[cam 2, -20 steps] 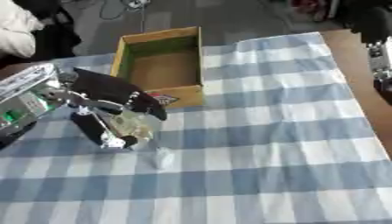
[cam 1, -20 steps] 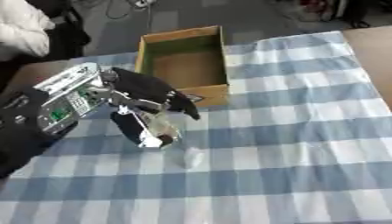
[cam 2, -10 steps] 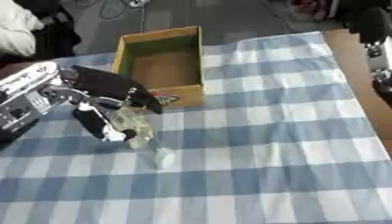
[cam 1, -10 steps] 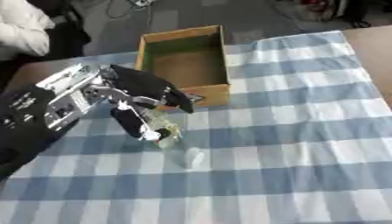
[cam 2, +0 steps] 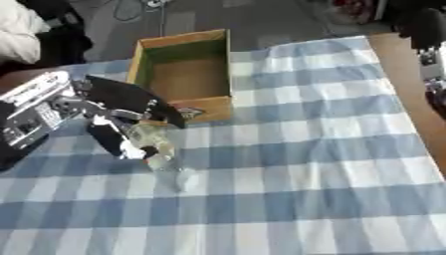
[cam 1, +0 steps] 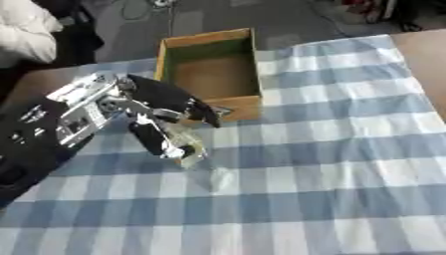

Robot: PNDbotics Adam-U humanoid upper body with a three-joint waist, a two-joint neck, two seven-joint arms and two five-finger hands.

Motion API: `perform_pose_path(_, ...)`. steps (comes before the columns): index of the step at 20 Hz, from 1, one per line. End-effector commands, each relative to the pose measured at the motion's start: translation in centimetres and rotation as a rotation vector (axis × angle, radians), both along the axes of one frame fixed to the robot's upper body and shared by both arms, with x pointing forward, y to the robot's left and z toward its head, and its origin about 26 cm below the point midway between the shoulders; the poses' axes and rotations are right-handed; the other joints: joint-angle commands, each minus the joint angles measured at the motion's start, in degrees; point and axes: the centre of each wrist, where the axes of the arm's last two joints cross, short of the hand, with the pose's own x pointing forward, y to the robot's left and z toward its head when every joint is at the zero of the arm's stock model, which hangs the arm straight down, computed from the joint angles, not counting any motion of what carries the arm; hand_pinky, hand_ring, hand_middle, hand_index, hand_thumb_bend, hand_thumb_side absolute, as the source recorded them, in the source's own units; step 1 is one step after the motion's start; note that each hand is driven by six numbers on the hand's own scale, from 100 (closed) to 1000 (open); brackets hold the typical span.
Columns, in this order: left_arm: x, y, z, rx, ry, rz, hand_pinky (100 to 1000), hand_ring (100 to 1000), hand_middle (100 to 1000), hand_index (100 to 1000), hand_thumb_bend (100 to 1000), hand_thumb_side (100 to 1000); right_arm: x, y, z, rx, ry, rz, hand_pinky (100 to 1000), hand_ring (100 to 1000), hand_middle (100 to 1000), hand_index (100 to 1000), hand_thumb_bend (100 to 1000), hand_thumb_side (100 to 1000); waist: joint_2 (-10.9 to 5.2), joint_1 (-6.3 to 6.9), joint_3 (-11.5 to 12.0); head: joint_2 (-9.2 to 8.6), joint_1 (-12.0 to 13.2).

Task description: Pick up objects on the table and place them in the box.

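The left hand (cam 1: 161, 117) reaches with open fingers and thumb over a small clear object (cam 1: 187, 147) — pale, see-through, hard to identify — lying just in front of the open wooden box (cam 1: 209, 69) on the blue-checked tablecloth (cam 1: 348, 149). The right hand (cam 2: 431, 55) shows only at the right edge — its fingers cannot be made out.

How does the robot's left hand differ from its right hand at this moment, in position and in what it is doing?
The left hand is over the checked cloth near the box, fingers open over a clear object. The right hand shows only at the right edge, beyond the cloth, holding nothing visible; its fingers cannot be made out. Both are mostly black.
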Motion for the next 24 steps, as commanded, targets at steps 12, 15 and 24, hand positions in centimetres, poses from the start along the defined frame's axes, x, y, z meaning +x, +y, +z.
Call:
perform_pose_path(12,0.7,1.3,-0.5,0.346,0.127,-0.27,824,854,918,1000,885,524,-0.3,0.3,1.2,-0.001,-0.037,0.018,484,454,492,709,183,1000,-0.63,-0.52,-0.34,0.08,0.95)
perform_pose_path(15,0.5,1.0,-0.4,0.379,0.111,-0.273,833,866,926,1000,883,468,-0.3,0.3,1.2,-0.001,-0.037,0.019,485,454,492,709,183,1000,-0.63,-0.47,-0.4,0.14,0.94)
perform_pose_path(24,0.5,0.7,-0.8,0.442,0.097,-0.265,912,924,976,1000,801,390,-0.3,0.4,1.2,-0.002,-0.035,0.019,487,455,493,711,183,1000,-0.61,-0.44,-0.5,0.29,1.0)
